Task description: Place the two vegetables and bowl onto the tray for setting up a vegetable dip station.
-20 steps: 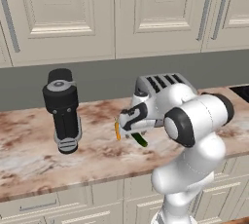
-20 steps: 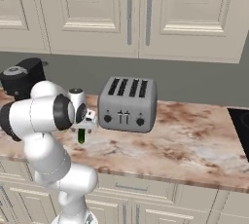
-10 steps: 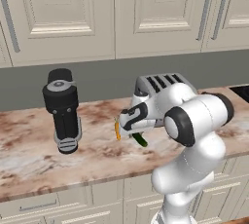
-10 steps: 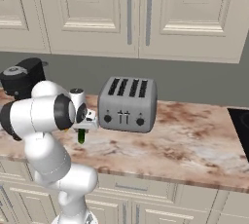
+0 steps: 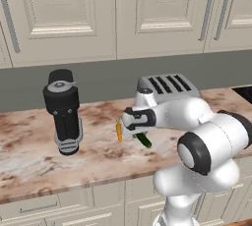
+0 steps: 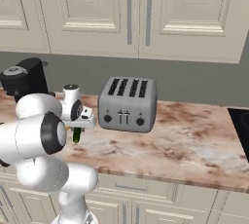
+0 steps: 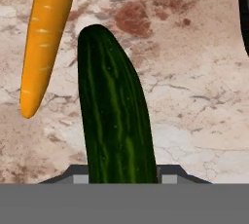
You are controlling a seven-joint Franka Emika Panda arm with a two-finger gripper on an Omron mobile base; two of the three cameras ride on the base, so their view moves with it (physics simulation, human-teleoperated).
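On the marble counter [image 5: 29, 141] a slim dark-green vegetable [image 7: 114, 111] lies beside a small orange carrot [image 7: 46, 38]; they are close but apart. My gripper [image 7: 122, 179] reaches down over the green one, and its two fingers press against its sides near one end. In the left base view the carrot [image 5: 118, 130] lies just left of the gripper [image 5: 136, 132], and the green vegetable [image 5: 144, 141] sticks out to its lower right. The right base view has the green vegetable [image 6: 77, 135] under the gripper [image 6: 78, 128]. The bowl and the tray are out of view.
A grey four-slot toaster [image 5: 167, 86] [image 6: 127, 103] stands on the counter just behind and to the right of the hand. A black coffee machine [image 5: 63, 112] [image 6: 22, 79] stands to the left. A dark cooktop [image 6: 240, 121] begins at the far right. Wall cabinets hang above.
The jaws have closed from wide open onto the dark-green vegetable. The arm's elbow has swung lower, and the carrot has hardly moved.
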